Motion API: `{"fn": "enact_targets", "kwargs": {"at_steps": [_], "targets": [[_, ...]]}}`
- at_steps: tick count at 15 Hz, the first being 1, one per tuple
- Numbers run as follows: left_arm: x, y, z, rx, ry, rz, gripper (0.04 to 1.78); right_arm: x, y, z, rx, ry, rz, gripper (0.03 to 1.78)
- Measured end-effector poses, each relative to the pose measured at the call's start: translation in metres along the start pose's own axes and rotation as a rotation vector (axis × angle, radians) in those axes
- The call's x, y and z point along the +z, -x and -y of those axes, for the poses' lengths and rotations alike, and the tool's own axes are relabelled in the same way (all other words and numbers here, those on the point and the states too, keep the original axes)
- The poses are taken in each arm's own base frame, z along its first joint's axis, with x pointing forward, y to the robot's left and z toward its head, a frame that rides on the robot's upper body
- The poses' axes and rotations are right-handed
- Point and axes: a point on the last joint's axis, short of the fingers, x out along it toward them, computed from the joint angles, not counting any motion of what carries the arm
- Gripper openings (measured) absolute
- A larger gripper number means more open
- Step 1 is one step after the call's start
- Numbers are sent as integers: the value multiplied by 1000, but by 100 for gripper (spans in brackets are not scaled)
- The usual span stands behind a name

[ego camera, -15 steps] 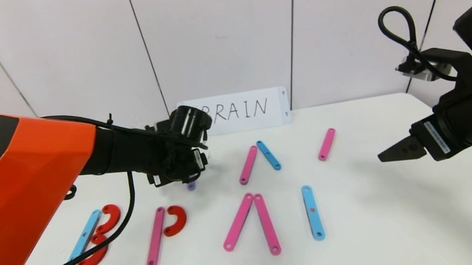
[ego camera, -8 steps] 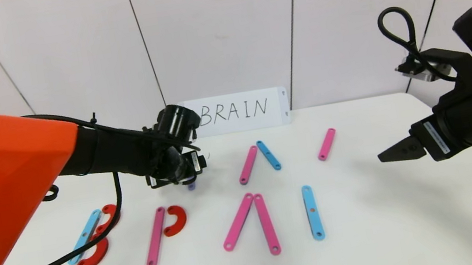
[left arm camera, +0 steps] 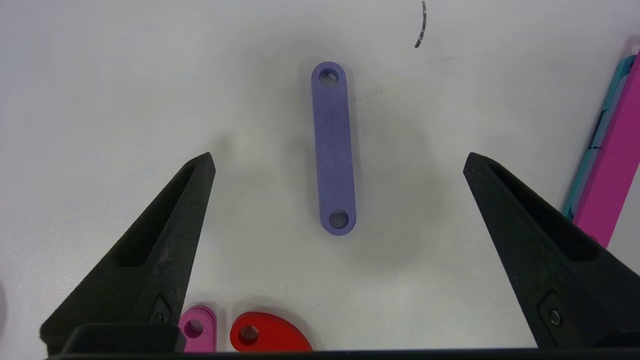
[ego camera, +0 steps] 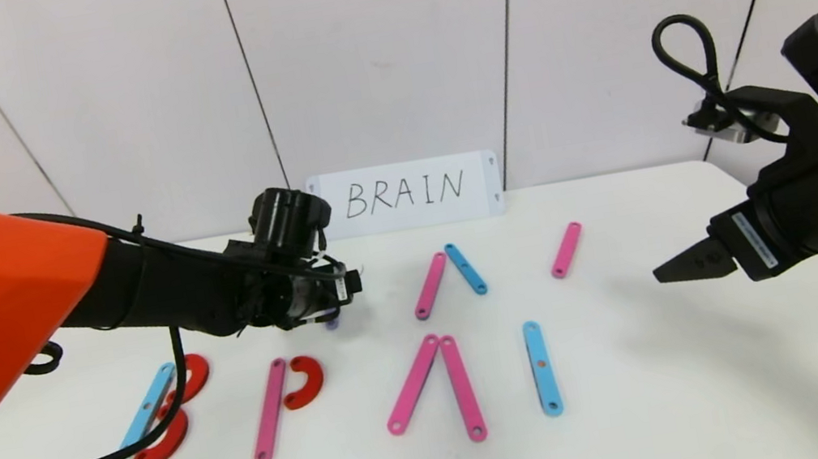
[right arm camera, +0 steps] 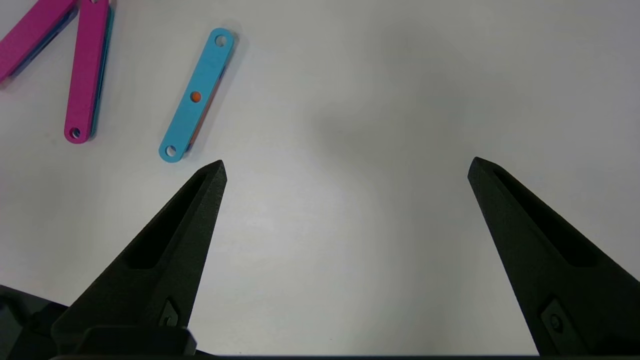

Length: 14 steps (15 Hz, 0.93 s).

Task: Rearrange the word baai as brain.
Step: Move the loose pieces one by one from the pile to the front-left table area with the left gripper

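Your left gripper (left arm camera: 339,156) is over the white table (ego camera: 688,382) with its fingers spread wide and nothing between them but a purple strip (left arm camera: 333,148), which lies flat on the table, untouched, on the midline between the two tips. In the head view that strip is almost hidden under the gripper, behind the pink strip (ego camera: 270,411) and red curve (ego camera: 303,381) that make the second letter. To your left sit a blue strip (ego camera: 148,404) and two red curves (ego camera: 175,418) forming a B; to your right two pink strips (ego camera: 434,386) lean into a peak, then a lone blue strip (ego camera: 542,367). Farther back lie a pink and blue pair (ego camera: 448,277) and a short pink strip (ego camera: 566,249). Your right gripper (right arm camera: 345,165) hangs over bare table at the right side, fingers equally wide apart, empty. Behind, against pale wall panels (ego camera: 382,61), a white card (ego camera: 408,195) reads BRAIN in black handwriting.
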Motion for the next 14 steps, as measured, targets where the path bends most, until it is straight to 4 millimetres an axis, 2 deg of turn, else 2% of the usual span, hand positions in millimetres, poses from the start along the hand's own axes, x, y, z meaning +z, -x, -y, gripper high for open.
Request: {"fn": "enact_targets", "kwargs": {"at_steps": [5, 14], "targets": [[-1, -4, 2, -5, 14, -2, 174, 0, 0, 0, 2, 1, -1, 170], [-15, -21, 5, 16, -14, -43, 174, 0, -1, -2, 7, 5, -3, 170]]}}
